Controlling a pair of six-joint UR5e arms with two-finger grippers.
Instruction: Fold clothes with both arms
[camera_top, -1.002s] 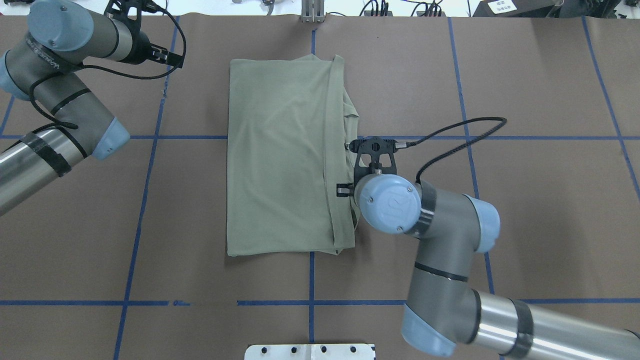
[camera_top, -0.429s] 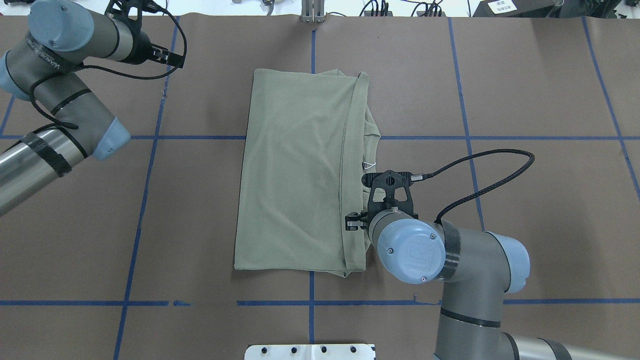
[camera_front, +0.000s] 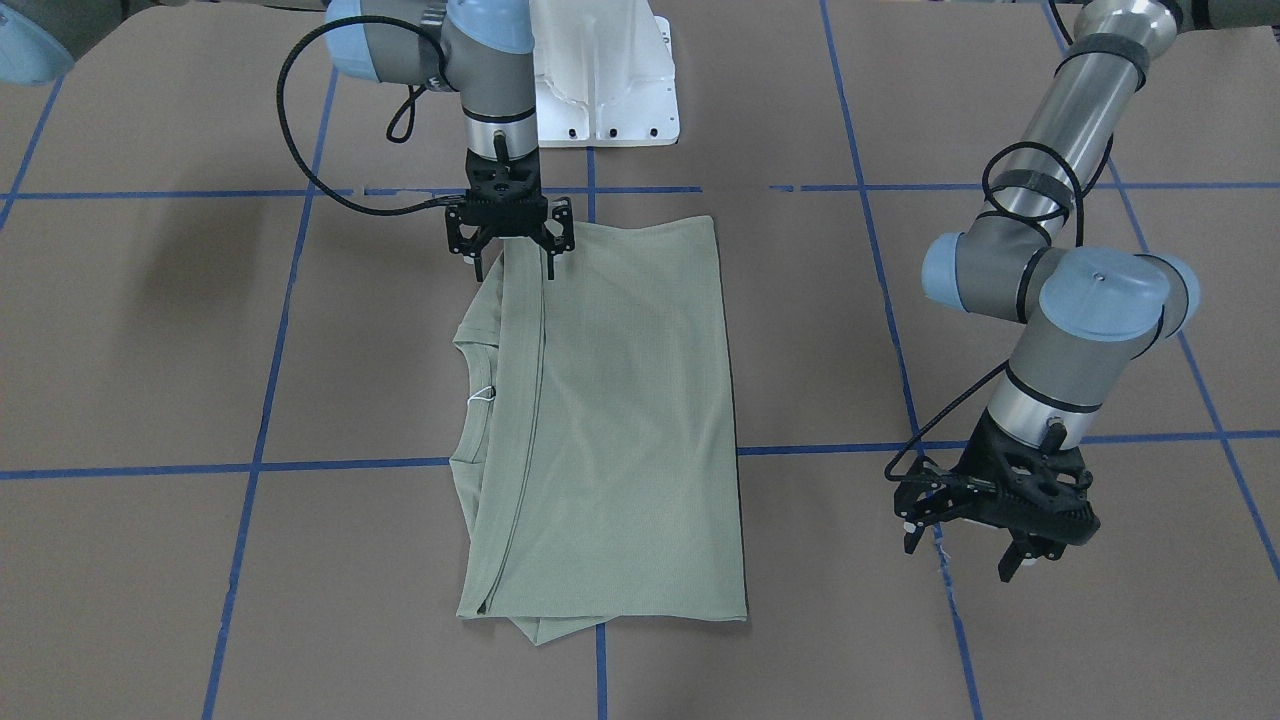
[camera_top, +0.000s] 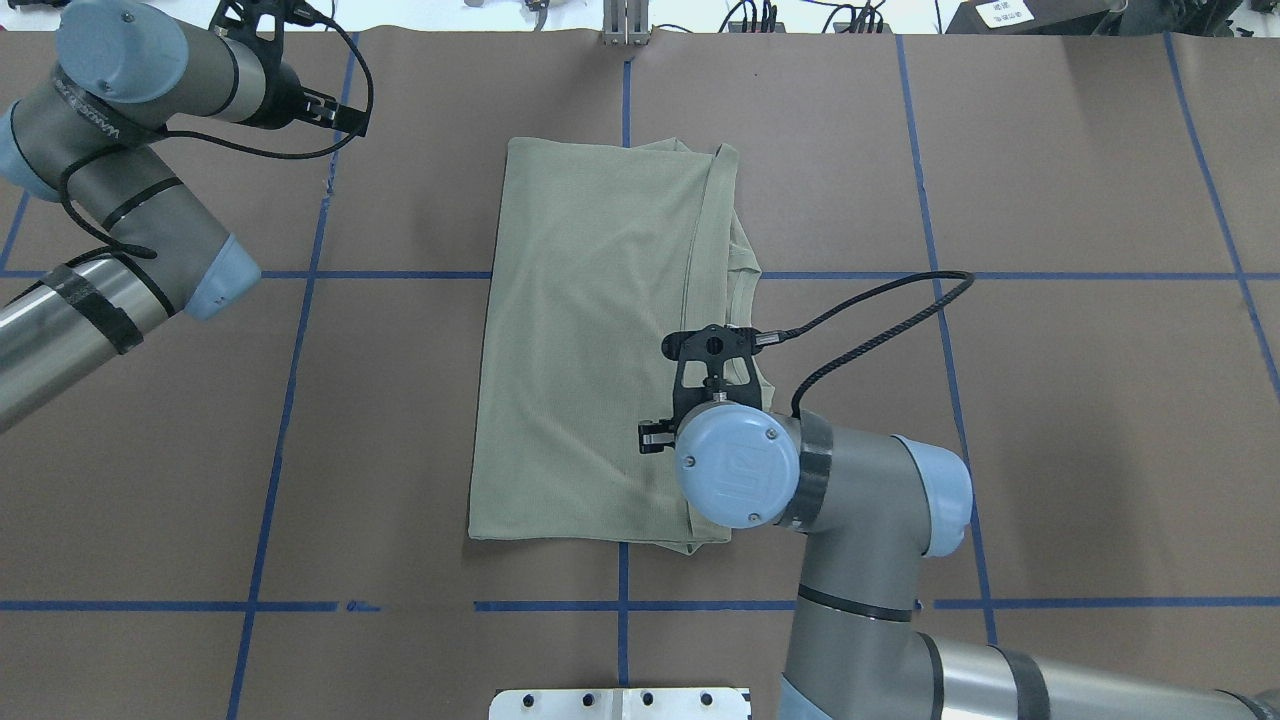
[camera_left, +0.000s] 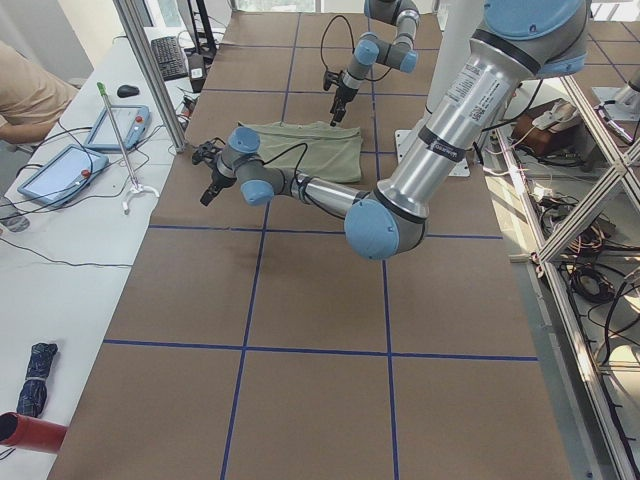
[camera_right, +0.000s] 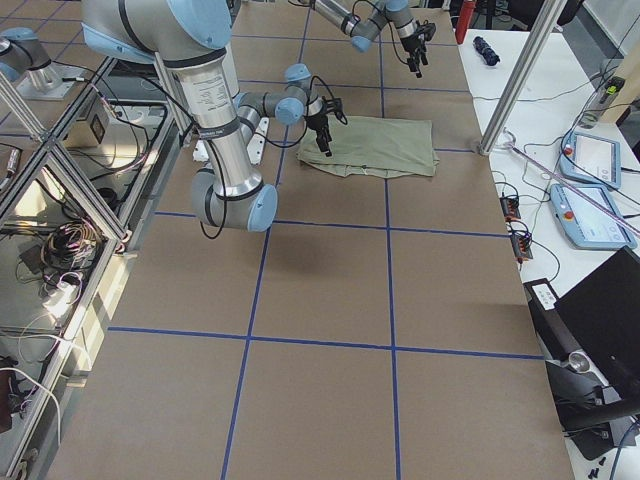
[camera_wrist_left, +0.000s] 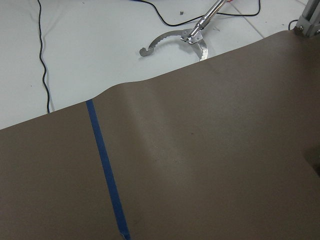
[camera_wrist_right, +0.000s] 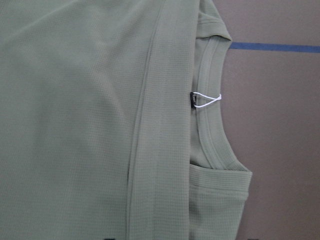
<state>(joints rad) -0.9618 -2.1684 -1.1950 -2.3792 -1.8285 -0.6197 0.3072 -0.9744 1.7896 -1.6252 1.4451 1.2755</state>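
The clothes are one sage-green shirt (camera_top: 590, 340) folded into a long rectangle mid-table, also in the front view (camera_front: 620, 400). Its ribbed neckline (camera_wrist_right: 212, 130) and white tag loop (camera_wrist_right: 207, 100) peek out along the robot's right-hand side. My right gripper (camera_front: 514, 268) hangs open just above the shirt's corner nearest the robot, its fingers straddling the folded edge. From overhead, the right arm's wrist (camera_top: 737, 465) hides it. My left gripper (camera_front: 960, 555) is open and holds nothing, low over bare table a little off to the shirt's side, near its far left corner (camera_top: 335, 112).
Blue tape lines (camera_top: 625, 605) grid the brown table cover. The white base plate (camera_front: 600, 90) sits at the robot's edge. Beyond the far edge are a metal post (camera_top: 625, 25) and cables. A side table with tablets (camera_left: 120, 125) and a person's arm (camera_left: 25, 90) lies past the far edge.
The shirt first slid toward the robot's right with the right gripper at its edge. Since then it has lain still, and the right gripper has moved back left over it. The left arm has not moved.
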